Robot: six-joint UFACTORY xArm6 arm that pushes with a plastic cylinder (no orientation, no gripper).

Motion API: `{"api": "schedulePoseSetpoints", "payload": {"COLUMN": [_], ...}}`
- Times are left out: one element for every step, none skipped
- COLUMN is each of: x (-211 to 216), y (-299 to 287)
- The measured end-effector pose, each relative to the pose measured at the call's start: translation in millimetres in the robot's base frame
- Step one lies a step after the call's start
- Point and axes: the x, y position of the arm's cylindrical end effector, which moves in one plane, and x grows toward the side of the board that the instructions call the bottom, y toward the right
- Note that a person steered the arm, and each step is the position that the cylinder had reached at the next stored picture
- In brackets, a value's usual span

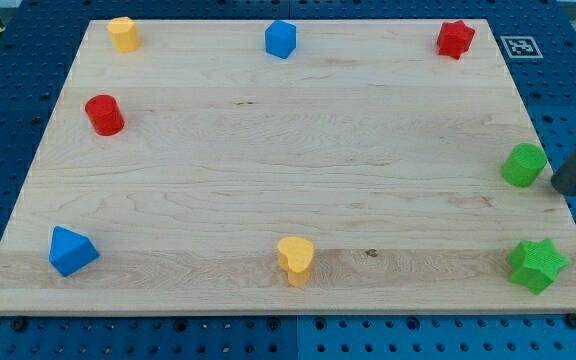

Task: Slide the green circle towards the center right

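One rod, dark, entering from the view's right edge; my tip (pixel 562 187) holds nothing and rests at the board's right rim. Green circle (pixel 523 165): just beside my tip, to its left and slightly up, contact not discernible, at the board's centre right. Green star (pixel 538 265): below my tip, near. Red star (pixel 456 39): up and left. Yellow heart (pixel 295 260), blue cube (pixel 281 39): further left. Red cylinder (pixel 104 115), yellow block (pixel 123 34), blue triangle (pixel 71 251): far left. Wooden board (pixel 298 150).
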Motion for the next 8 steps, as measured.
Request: {"api": "schedulePoseSetpoints", "payload": {"x": [-0.4,-10.4,-17.1,-17.7,-28.9,-35.1,-35.1,-17.4], "y": [-30.8,-49.4,-51.2,-51.2,-52.5,-52.7,-52.8,-69.3]}}
